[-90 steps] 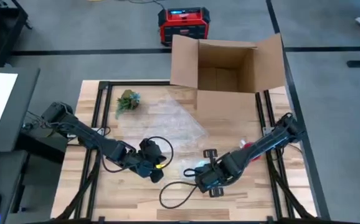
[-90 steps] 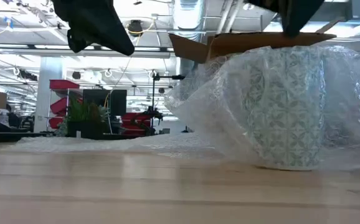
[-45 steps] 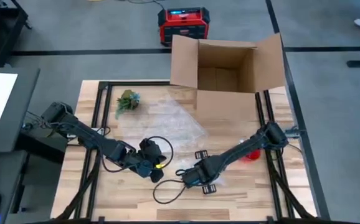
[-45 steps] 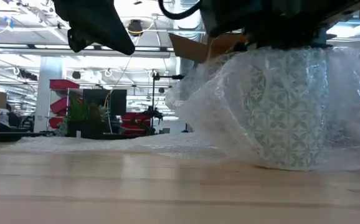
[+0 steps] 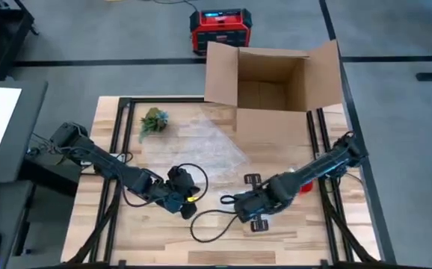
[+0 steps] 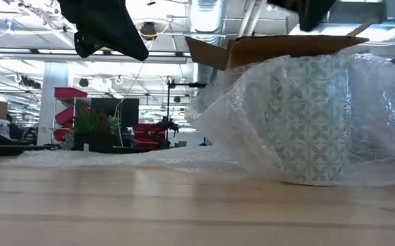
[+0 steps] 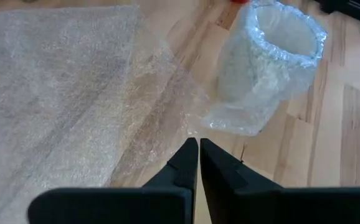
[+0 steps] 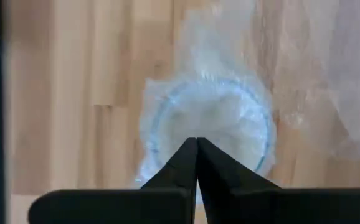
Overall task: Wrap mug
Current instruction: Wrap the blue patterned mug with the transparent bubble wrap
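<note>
The patterned mug [image 6: 314,116] stands upright on its base on the wooden table, loosely covered in clear bubble wrap [image 6: 238,116]. The left wrist view shows its wrapped open top [image 7: 273,50], and a tail of wrap [image 7: 230,121] reaches the table beside it. My right gripper [image 8: 197,142] is shut and hangs just above the mug's mouth [image 8: 208,121], clear of it [image 6: 311,12]. My left gripper [image 7: 198,144] is shut and hovers left of the mug [image 5: 182,200], above the table. In the high view my right gripper [image 5: 250,213] hides the mug.
A flat bubble wrap sheet [image 5: 208,142] lies toward the far middle of the table. An open cardboard box [image 5: 276,75] stands at the far edge, with a small plant [image 5: 154,121] at far left. A red thing [image 5: 300,185] lies under my right arm. Black cables [image 5: 212,224] loop near the front.
My right gripper went down and toward the table's left onto the mug's wrapped top, then rose again and moved back right, so it now hangs clear above. The mug has stayed upright in place.
</note>
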{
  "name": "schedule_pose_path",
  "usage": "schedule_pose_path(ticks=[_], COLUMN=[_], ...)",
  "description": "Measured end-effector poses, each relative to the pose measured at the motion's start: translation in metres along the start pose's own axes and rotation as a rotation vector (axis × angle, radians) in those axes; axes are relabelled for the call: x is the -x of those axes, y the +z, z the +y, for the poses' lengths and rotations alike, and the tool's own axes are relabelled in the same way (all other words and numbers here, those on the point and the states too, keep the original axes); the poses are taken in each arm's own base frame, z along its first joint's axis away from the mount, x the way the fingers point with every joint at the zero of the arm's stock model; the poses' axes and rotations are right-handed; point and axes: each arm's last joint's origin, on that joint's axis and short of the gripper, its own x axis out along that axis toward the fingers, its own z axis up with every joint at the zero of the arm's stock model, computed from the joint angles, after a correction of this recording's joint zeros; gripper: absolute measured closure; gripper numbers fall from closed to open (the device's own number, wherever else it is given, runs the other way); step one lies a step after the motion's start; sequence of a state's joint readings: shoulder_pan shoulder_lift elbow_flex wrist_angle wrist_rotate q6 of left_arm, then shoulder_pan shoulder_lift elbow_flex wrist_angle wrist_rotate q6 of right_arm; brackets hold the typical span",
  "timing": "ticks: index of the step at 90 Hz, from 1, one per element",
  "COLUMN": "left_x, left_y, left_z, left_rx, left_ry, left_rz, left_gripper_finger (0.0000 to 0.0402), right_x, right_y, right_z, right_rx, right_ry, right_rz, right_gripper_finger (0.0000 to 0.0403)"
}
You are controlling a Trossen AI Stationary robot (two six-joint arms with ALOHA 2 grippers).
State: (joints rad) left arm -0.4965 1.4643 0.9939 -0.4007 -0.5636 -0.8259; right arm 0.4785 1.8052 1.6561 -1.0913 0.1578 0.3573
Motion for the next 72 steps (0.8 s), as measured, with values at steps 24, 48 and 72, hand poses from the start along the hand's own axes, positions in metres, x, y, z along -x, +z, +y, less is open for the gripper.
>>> schedule_pose_path(ticks=[24, 48, 72], left_x=[-0.001, -0.001, -0.001], left_y=[0.002, 0.002, 0.001], left_z=[0.001, 0.001, 0.001], left_rx=[0.008, 0.008, 0.005], left_ry=[0.004, 0.004, 0.004], left_rz=[-0.004, -0.004, -0.003], left_gripper_finger=[0.0402, 0.0402, 0.0402], right_x=[-0.011, -0.059, -0.095], right_y=[0.004, -0.009, -0.030], right_z=[0.009, -0.014, -0.031], right_rx=[0.132, 0.066, 0.016], right_ry=[0.065, 0.134, 0.154], right_rz=[-0.039, -0.007, 0.038], right_gripper_finger=[0.0403, 0.0403, 0.0403])
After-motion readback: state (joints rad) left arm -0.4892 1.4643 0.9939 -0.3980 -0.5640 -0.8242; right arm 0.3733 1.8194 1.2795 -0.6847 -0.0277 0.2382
